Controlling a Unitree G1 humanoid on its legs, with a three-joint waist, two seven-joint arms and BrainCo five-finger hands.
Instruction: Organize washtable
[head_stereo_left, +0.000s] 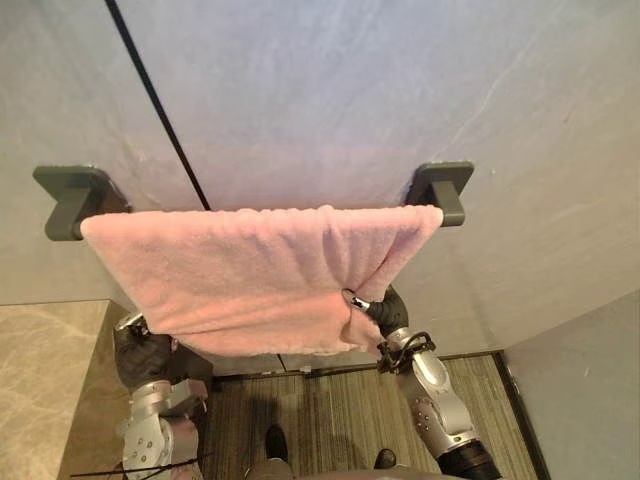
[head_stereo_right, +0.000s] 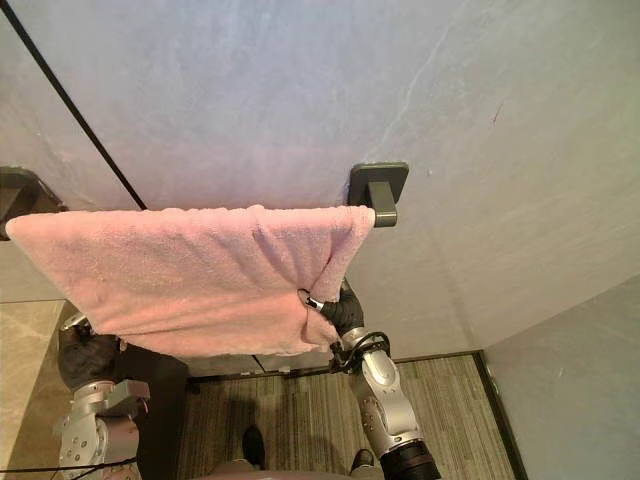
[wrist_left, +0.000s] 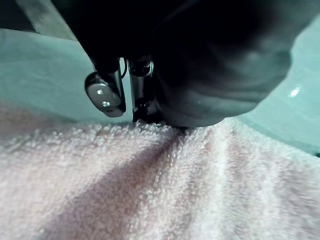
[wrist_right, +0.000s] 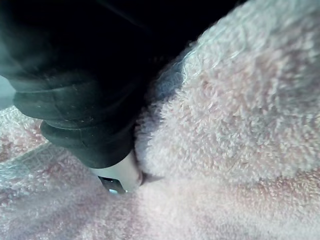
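A pink towel (head_stereo_left: 250, 280) hangs spread over a rail between two dark grey wall brackets (head_stereo_left: 70, 200) (head_stereo_left: 440, 185). My right hand (head_stereo_left: 385, 312) is at the towel's lower right corner, a finger and the thumb pinching the cloth; a crease runs from there up to the right bracket. In the right wrist view the towel (wrist_right: 240, 125) bunches against that hand's dark cover (wrist_right: 75, 100). My left hand (head_stereo_left: 140, 352) sits under the towel's lower left corner, its fingers hidden behind the cloth. The left wrist view has its cover (wrist_left: 200, 60) pressed onto the towel (wrist_left: 150, 190).
The rail is mounted on a smooth grey wall (head_stereo_left: 330, 90) crossed by a thin black diagonal line (head_stereo_left: 160, 105). A beige stone surface (head_stereo_left: 45, 380) lies at the lower left. Striped flooring (head_stereo_left: 320, 410) shows below the towel.
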